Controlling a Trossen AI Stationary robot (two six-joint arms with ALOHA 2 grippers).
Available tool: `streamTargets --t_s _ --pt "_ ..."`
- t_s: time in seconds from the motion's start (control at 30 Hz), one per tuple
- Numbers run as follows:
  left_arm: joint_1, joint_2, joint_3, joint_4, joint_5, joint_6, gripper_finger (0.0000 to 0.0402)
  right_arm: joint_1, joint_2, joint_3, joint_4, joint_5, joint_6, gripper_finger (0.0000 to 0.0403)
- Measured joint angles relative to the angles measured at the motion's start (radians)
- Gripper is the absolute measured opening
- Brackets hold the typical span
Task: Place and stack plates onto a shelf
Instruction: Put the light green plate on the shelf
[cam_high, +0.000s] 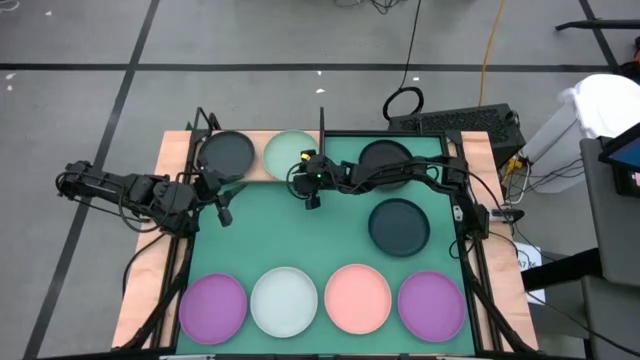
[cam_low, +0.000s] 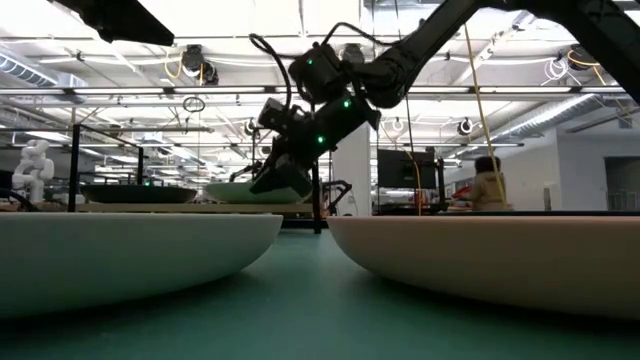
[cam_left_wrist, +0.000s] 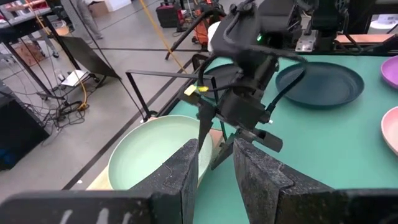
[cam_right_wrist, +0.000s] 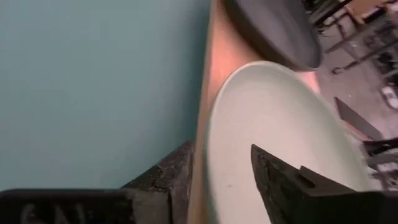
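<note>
Four smooth, round, shallow plates – purple plate (cam_high: 212, 307), white-blue plate (cam_high: 284, 300), pink plate (cam_high: 358, 298) and second purple plate (cam_high: 431, 303) – line the near edge of the green mat (cam_high: 290, 225), with two dark teal plates (cam_high: 399, 226) farther back; no lettering is legible on any of them. At the far edge, on the light wooden shelf (cam_high: 180, 148) with its thin black posts, a dark plate (cam_high: 226, 153) sits beside the pale green plate (cam_high: 288, 151), whose rim lies between the spread fingers of the right gripper (cam_high: 311, 166). The left gripper (cam_high: 222, 210) – fingers nearly together, holding nothing – hovers over the mat's left side near the shelf.
</note>
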Motion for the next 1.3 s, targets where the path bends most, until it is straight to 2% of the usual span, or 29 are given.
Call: streamTargets --t_s 0.13,0.27,0.37,0.5,0.57,1.3 --pt "0.000 0.000 0.000 -0.006 0.024 -0.001 0.0108 0.039 -0.075 0.000 -0.049 0.099 0.035 0.0154" --pt "0.000 0.000 0.000 -0.006 0.025 -0.002 0.0108 0.069 -0.141 0.001 -0.129 0.173 0.049 0.0140" --pt "0.000 0.000 0.000 -0.006 0.025 -0.002 0.0108 0.075 -0.151 0.001 -0.173 0.209 0.076 0.0106" --pt "0.000 0.002 0.000 -0.006 0.025 -0.003 0.0108 0.072 -0.131 0.001 -0.230 0.223 0.109 0.0033" --pt "0.000 0.001 0.000 -0.006 0.025 -0.003 0.0108 0.072 -0.116 0.000 -0.242 0.223 0.108 0.0009" --pt "0.000 0.002 -0.001 -0.005 0.025 -0.004 0.0108 0.058 -0.059 0.002 -0.179 0.225 0.101 0.0001"
